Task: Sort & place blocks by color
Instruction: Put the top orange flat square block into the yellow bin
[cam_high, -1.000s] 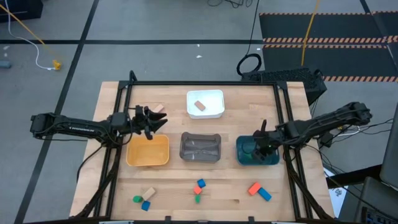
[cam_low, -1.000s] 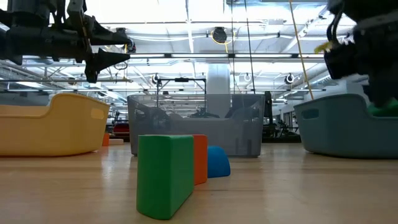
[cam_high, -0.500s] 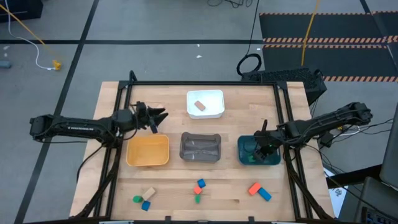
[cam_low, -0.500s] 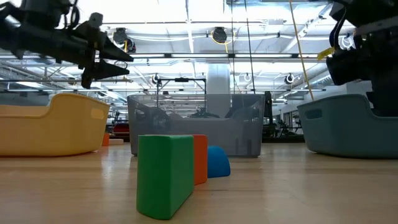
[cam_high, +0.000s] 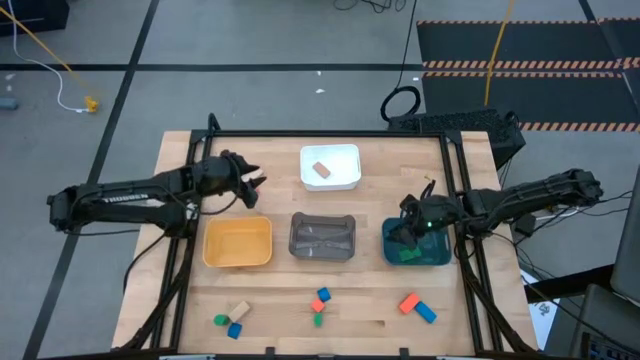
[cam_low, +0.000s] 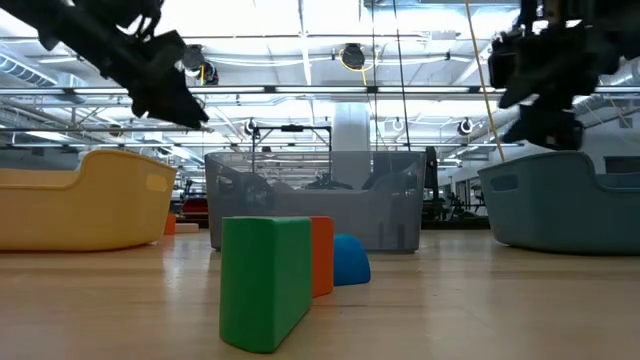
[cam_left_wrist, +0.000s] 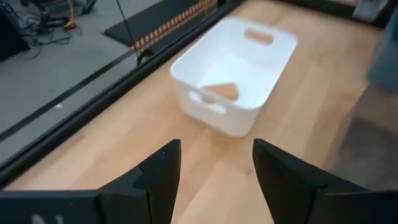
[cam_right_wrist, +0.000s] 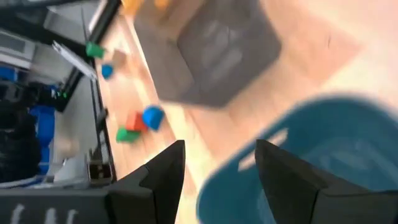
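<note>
A pale wood table (cam_high: 420, 165) stands on grey floor, striped mats beyond. Since a moment ago the left gripper (cam_high: 256, 181) has swung toward the white tray (cam_high: 330, 180) holding a tan block (cam_high: 321, 169), fingers apart and empty; the right gripper (cam_high: 405, 232) has lifted over the teal tray (cam_high: 440, 256), apart, leaving a green block (cam_high: 406, 255) inside. Yellow tray (cam_high: 237, 262) and grey tray (cam_high: 322, 252) sit between; loose blocks (cam_high: 319, 304) line the near edge

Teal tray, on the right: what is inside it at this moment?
The high view shows one green block lying in the teal tray. The right gripper, open and empty, hangs over the tray's left part and covers some of its floor, so anything beneath it stays hidden.
</note>
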